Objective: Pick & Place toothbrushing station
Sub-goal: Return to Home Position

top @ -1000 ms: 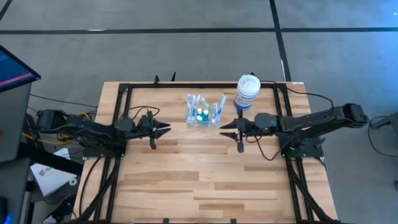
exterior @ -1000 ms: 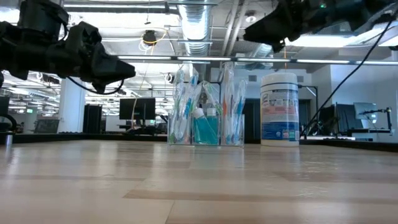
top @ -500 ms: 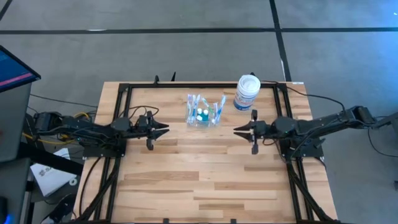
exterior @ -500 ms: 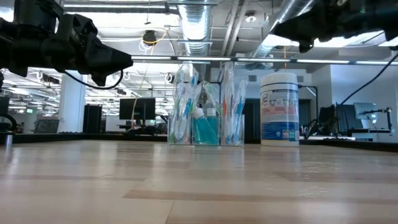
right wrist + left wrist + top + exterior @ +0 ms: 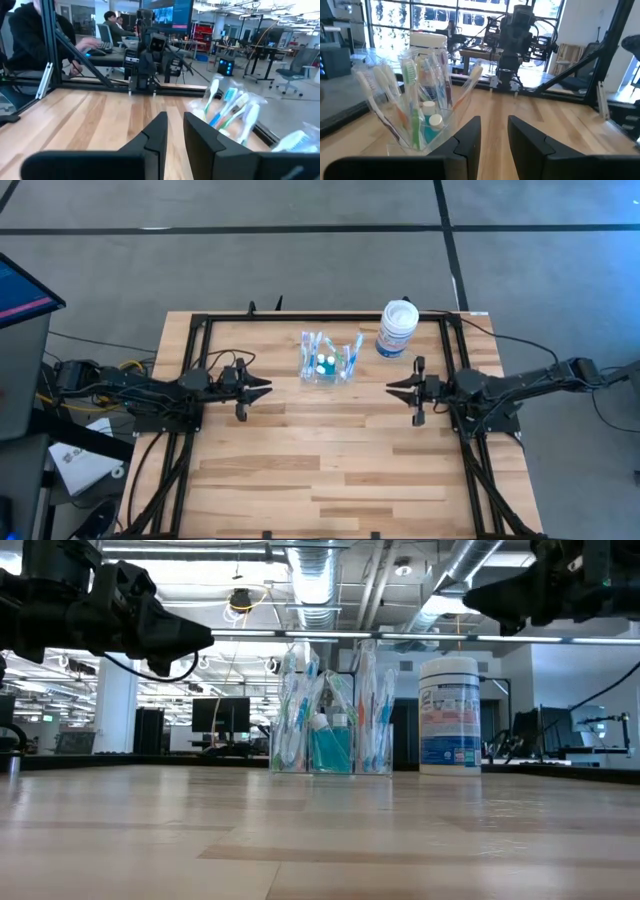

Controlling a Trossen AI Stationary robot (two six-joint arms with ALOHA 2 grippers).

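Overhead: left gripper (image 5: 262, 388) and right gripper (image 5: 392, 387) point at each other, well apart. The toothbrushing station (image 5: 325, 358) stands just off the line between their tips, nearer the left's; white jar (image 5: 397, 328) near the right's.

Low: both hang above the table (image 5: 320, 830), station upright on it.

Left wrist: fingers (image 5: 467, 142) narrowly parted, empty; station ahead, off to one side.

Right wrist: same narrow gap, nothing held; toothbrushes (image 5: 227, 107) ahead.

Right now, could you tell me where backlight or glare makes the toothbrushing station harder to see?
Low view: ceiling lights behind the toothbrushing station backlight it, and the left end effector and right end effector read as silhouettes. Left wrist view: bright windows behind it. High view: even light, no glare.
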